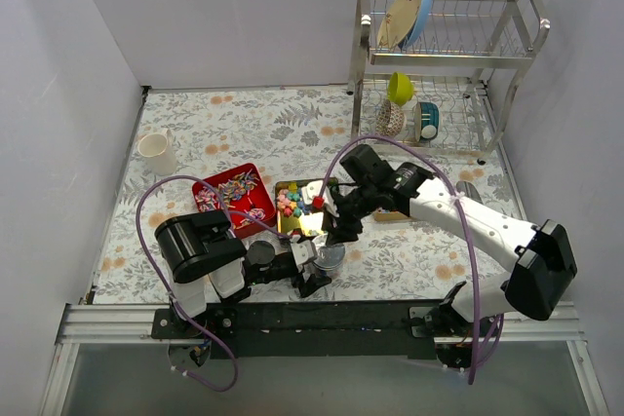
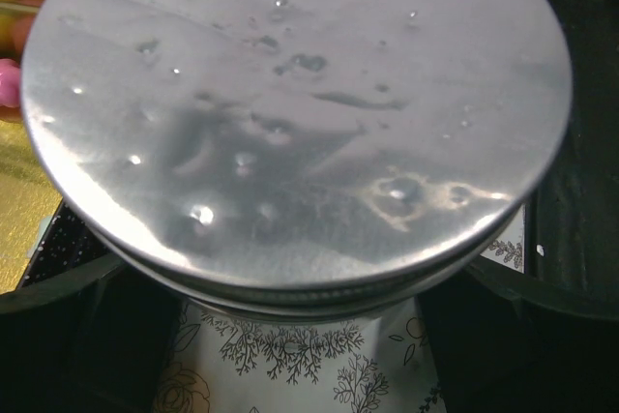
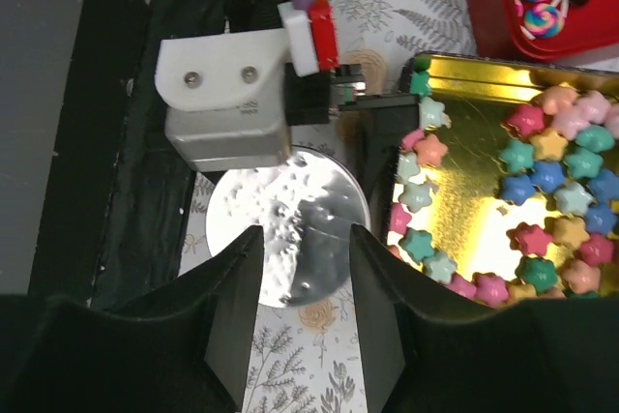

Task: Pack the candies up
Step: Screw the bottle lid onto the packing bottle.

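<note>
Small star-shaped pastel candies [image 3: 542, 171] lie in an open gold tin [image 3: 464, 191], also seen in the top view [image 1: 290, 204]. Wrapped sweets and swirl lollipops [image 1: 234, 190] fill a red tin [image 1: 210, 187]. A clear glass jar with a round silver lid [image 2: 290, 113] stands just in front of the gold tin. My left gripper [image 1: 317, 275] is closed around the jar body, under the lid. My right gripper [image 3: 305, 287] is open and empty, hovering over the lid [image 3: 288, 239], with its fingers [image 3: 237, 307] straddling the near edge.
A white mug [image 1: 156, 153] stands at the far left. A metal dish rack [image 1: 439, 65] with plates and cups stands at the back right. A flat brown piece [image 1: 390, 213] lies under the right arm. The floral cloth covers the table.
</note>
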`<state>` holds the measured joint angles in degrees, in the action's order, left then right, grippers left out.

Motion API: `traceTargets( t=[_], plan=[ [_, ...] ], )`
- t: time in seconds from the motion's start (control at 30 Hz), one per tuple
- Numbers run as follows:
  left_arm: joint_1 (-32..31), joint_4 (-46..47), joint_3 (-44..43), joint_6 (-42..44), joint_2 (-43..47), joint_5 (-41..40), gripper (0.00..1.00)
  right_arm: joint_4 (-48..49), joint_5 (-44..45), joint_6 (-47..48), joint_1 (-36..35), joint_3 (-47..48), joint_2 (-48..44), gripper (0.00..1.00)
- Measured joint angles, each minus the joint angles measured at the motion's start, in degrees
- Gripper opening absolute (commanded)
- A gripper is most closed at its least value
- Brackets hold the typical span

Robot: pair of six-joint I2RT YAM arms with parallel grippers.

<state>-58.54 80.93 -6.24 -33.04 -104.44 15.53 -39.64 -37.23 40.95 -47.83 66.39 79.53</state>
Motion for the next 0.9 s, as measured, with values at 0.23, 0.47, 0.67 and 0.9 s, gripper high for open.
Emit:
traceTargets(
  t=[0.23, 0.47, 0.67, 0.9],
  plan=[
    [-0.04, -0.02, 0.0, -0.02, 0.11, 0.17, 0.0, 1.29, -1.09, 0.13, -2.95, -3.56, 1.01, 0.49],
    [-0.04, -0.07, -0.04, -0.02, 0.17, 0.2, 0.0, 4.87, -0.02, -0.13, -3.87, -8.07, 1.25, 0.49],
    [-0.04, -0.07, -0.04, 0.0, 0.17, 0.35, 0.0, 6.14, 1.64, -0.04, -4.74, -8.7, 0.02, 0.55],
    [-0.04, -0.04, -0.04, 0.07, 0.13, 0.5, 0.0, 1.03, 4.68, 1.31, -1.05, -5.01, -3.61, 0.78]
  ],
)
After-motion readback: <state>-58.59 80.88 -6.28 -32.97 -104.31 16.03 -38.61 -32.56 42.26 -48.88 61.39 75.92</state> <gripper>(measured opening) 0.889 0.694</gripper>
